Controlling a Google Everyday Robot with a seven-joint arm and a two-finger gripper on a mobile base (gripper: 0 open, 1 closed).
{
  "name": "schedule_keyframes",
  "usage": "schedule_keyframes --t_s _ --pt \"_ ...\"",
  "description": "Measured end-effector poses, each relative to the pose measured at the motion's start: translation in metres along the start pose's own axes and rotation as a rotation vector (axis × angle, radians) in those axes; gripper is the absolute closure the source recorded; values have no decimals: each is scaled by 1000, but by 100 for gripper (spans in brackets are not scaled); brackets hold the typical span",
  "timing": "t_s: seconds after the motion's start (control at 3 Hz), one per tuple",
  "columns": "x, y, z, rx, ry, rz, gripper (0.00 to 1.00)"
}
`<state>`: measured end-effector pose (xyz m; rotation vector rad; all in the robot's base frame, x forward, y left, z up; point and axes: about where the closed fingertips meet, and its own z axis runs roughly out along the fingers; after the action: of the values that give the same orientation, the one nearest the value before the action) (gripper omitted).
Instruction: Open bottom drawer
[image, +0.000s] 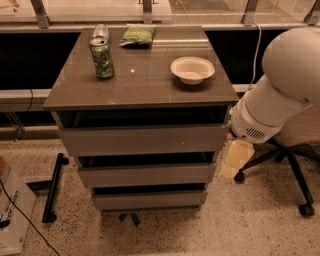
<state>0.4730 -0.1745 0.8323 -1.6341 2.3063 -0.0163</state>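
- Gripper (237, 159) hangs right of the cabinet (145, 92), beside the middle drawer (147, 175); its spread cannot be told
- Bottom drawer (149, 200) sits lowest, just above the floor (250, 225)
- Handleless: I would drop lower, hook the front's top edge and pull straight outward

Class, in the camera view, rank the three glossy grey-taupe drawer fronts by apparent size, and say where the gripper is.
1. top drawer front
2. middle drawer front
3. bottom drawer front (it sits farthest from the camera, which may shrink it)
The gripper hangs just right of the middle drawer front.
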Motion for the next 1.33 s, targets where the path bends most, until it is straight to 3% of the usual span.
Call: schedule_keyframes --t_s 1.0,1.33 --pt "15 14 122 -69 -82 81 0" --pt "15 12 125 -67 -87 82 0"
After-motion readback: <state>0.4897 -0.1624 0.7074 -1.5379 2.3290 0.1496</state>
